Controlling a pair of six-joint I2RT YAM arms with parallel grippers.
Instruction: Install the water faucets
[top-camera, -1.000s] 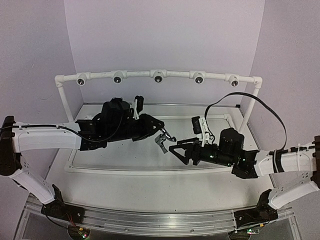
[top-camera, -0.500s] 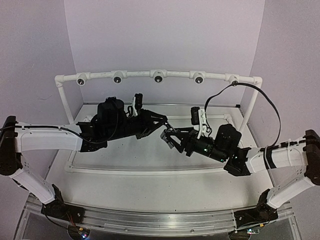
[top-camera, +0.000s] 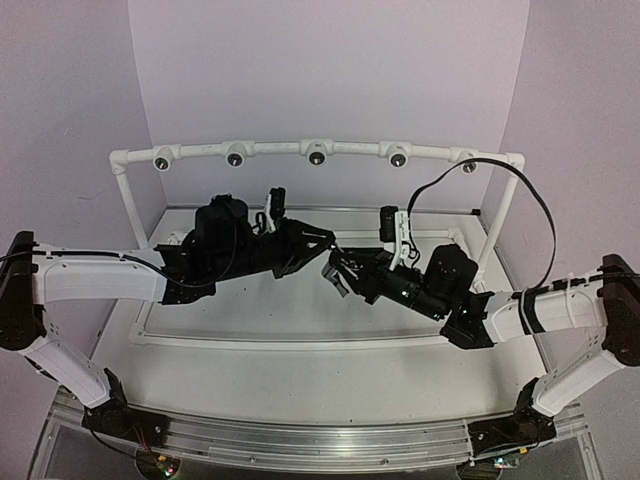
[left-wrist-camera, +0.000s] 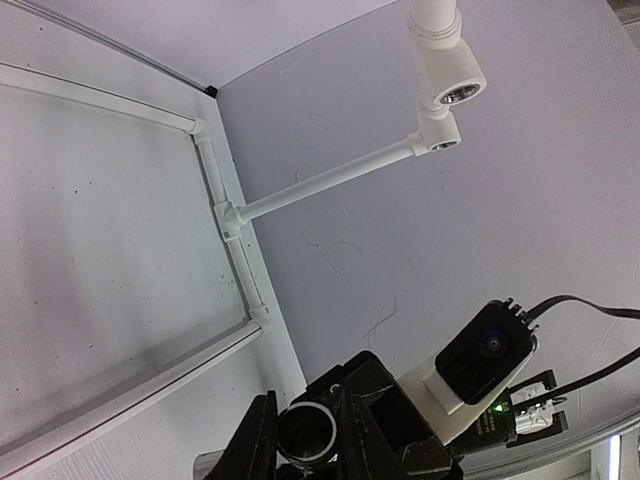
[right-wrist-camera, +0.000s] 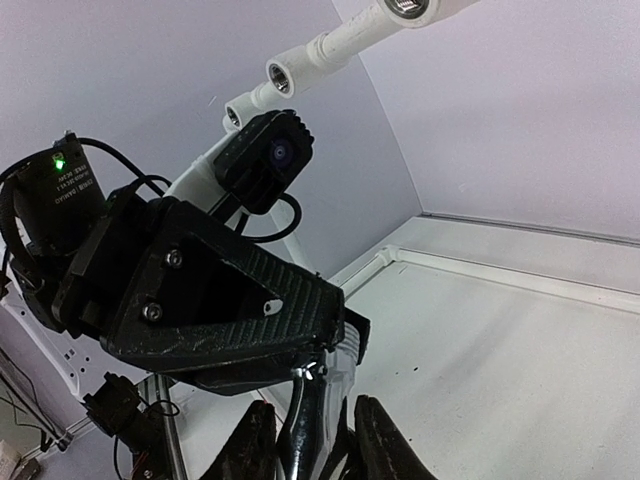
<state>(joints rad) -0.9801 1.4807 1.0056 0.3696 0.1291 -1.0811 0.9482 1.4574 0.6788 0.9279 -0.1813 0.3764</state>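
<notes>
From above, we see a white desk (top-camera: 250, 375). The left claw (top-camera: 322, 244) and the right claw (top-camera: 343, 273) are tip to tip over the middle of it, up off the desk. The faucet (top-camera: 331, 264) is right between them. It is a small grey bit that is hard to see well. At the back stands a white pipe (top-camera: 270, 150) with round sockets (top-camera: 235, 157) along it, well apart from the claws.

In the left wrist view, the left claw is clamped on the faucet. We look straight into its round shiny end, with a black finger (left-wrist-camera: 256, 445) tight on each side. The right claw is just behind it.

In the right wrist view, the shiny faucet sits at the tip of the big black left claw. The right fingers (right-wrist-camera: 252, 448) stand one on each side of it, very near. We cannot tell if they squeeze it or only stand beside it.
</notes>
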